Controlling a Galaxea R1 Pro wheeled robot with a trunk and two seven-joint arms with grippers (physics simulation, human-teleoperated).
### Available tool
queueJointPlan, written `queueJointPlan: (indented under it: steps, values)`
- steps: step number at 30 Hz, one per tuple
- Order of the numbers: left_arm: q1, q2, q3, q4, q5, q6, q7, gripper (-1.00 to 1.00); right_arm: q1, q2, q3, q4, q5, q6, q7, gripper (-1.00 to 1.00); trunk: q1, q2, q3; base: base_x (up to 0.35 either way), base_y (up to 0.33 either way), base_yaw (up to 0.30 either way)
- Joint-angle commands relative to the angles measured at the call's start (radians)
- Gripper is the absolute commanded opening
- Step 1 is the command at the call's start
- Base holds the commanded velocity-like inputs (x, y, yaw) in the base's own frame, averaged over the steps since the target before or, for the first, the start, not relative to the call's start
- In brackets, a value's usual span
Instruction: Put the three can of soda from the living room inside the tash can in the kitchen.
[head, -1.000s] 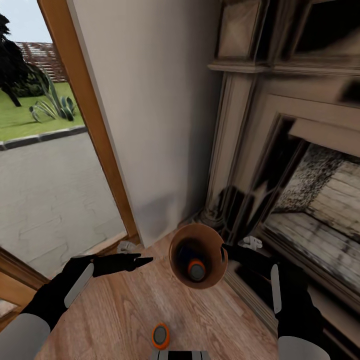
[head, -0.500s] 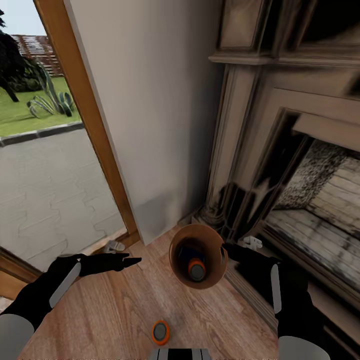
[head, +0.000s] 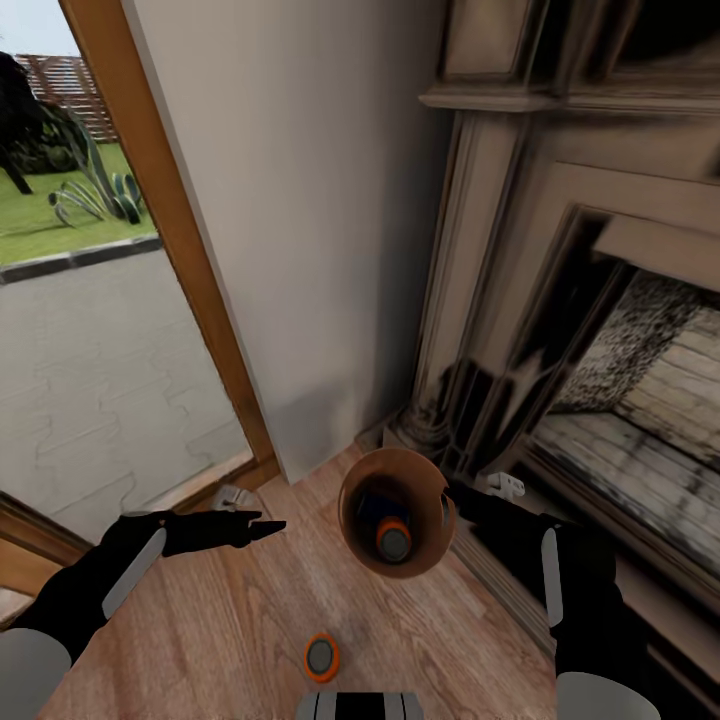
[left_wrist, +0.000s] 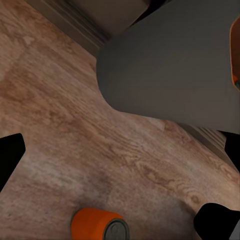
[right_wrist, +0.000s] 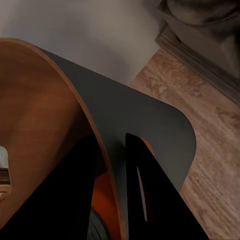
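- Nearest me, 1 orange can (head: 321, 657) stands upright on the wood floor (head: 230, 620), close to my base; I take it as the next to collect.
- My left claw (head: 262, 524) hovers above the floor with nothing between its parted fingers, likely free for that can.
- My right claw (head: 448, 500) pinches the trash can (head: 395, 512) by its rim wall, 1 finger inside, 1 outside, holding it off the floor.
- Inside sits another orange can (head: 393, 540); the dark, bluish shape behind it I can't identify.
- Beyond stands the fireplace (head: 560, 300), cut off at the frame's edge.
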Motion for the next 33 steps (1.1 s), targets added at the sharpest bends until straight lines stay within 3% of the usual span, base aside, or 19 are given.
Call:
queueJointPlan:
  steps: [1, 12, 33]
  values:
    - [0.0, 0.0, 0.0, 0.0, 0.0, 0.0, 0.001, 1.0, 0.0, 0.0, 0.0, -0.001, -0.03, 0.013, 0.002, -1.0, 0.0, 0.0, -0.002, 0.0, 0.0, 0.0]
    - [0.0, -0.014, -0.005, 0.003, -0.002, 0.002, 0.007, 1.0, 0.0, 0.0, 0.0, 0.0, -0.03, 0.012, 0.002, -1.0, 0.0, 0.0, -0.019, 0.0, 0.0, 0.0]
    - [0.0, -0.015, -0.005, 0.005, 0.002, -0.001, 0.003, 1.0, 0.0, 0.0, -0.001, -0.002, -0.028, 0.013, -0.005, -1.0, 0.0, 0.0, -0.053, 0.0, 0.0, 0.0]
